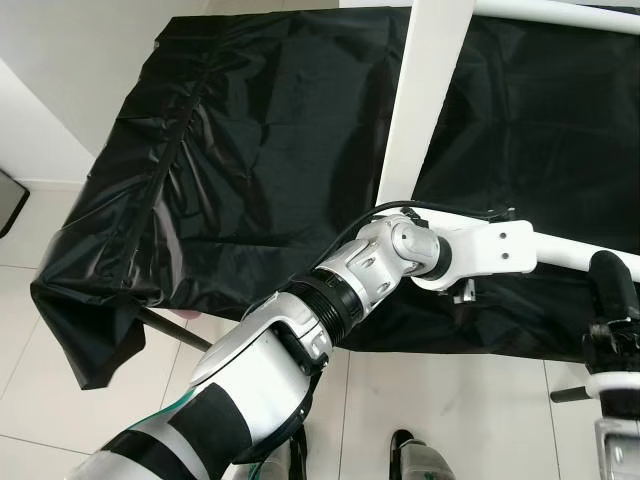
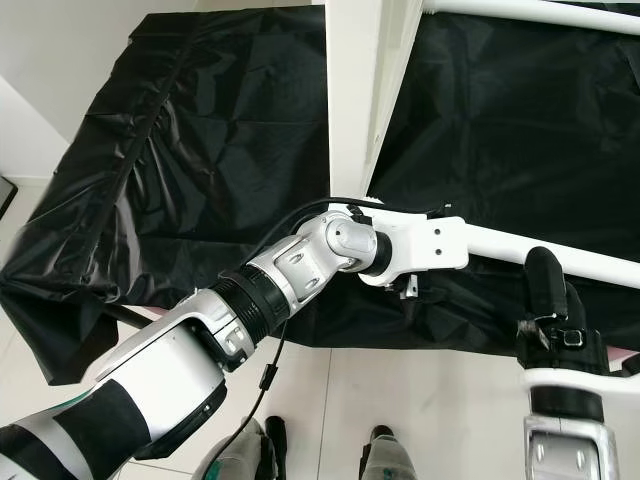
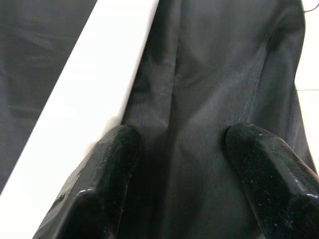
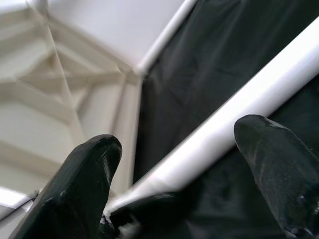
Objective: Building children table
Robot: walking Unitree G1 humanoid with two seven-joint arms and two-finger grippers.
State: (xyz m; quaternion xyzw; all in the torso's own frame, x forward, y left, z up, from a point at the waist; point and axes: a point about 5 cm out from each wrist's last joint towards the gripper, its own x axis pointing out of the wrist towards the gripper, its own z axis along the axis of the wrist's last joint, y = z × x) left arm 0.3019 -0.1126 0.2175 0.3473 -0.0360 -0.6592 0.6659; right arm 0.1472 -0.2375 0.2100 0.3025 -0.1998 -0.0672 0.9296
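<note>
Left gripper (image 3: 174, 184) fingers spread, one pad against a white tabletop, apparently steadying it over the black sheet (image 1: 250, 150); right gripper (image 4: 174, 199) spread around a white rail (image 4: 239, 114).

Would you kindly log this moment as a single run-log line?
stage: assembly | left hand: open, over black cloth beside white tabletop | right hand: open around white rod
</note>
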